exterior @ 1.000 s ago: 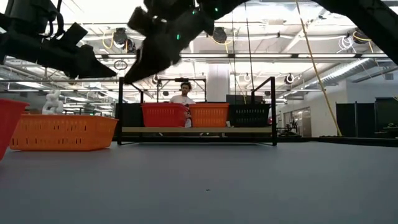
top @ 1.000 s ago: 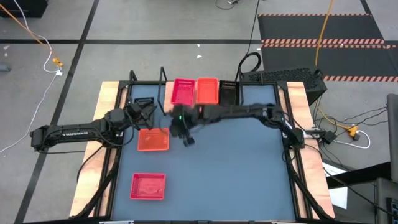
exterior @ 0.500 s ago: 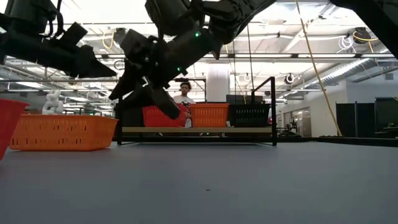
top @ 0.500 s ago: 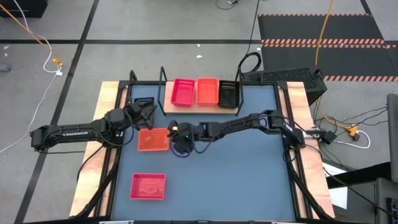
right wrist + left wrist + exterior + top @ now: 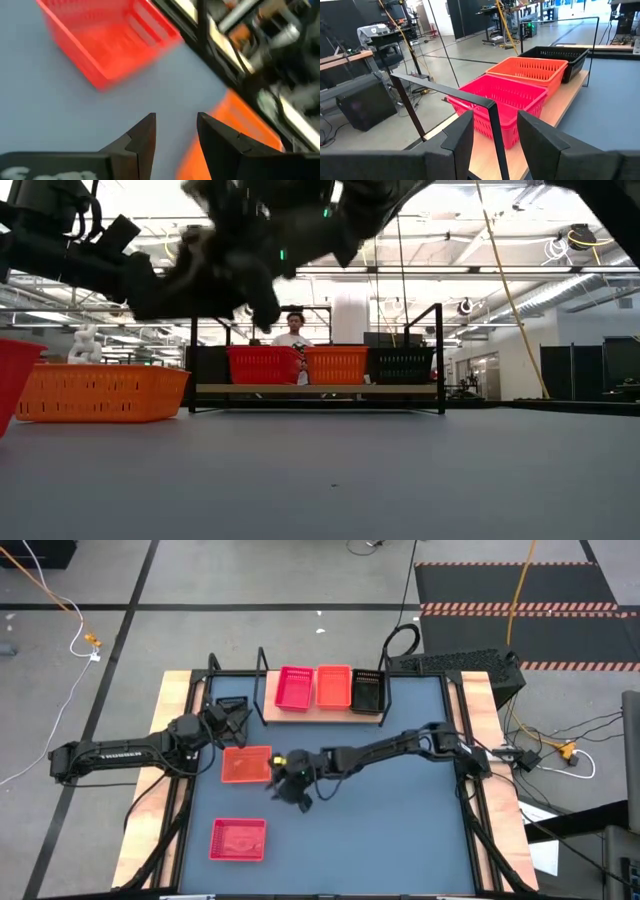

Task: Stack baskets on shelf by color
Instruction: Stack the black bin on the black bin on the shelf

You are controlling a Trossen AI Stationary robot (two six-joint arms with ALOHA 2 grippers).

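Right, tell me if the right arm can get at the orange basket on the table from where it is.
Probably yes: the right gripper hangs open just beside the orange basket, nothing lying between them. The left gripper waits by the basket's far edge, fairly close.

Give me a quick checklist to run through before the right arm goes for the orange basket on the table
1. Right gripper open and empty: ok, nothing between its fingers in the right wrist view.
2. Orange basket upright on the table: ok.
3. Right gripper lined up over that basket: not ok, it sits beside the basket's edge, above the table.
4. Left gripper out of the way: cannot tell; it hangs open close behind the basket.
5. Orange stack on the shelf reachable: ok, the orange shelf basket stands in the middle, between red and black.
6. Loose red basket clear of the path: ok, it lies apart, nearer the table's front.
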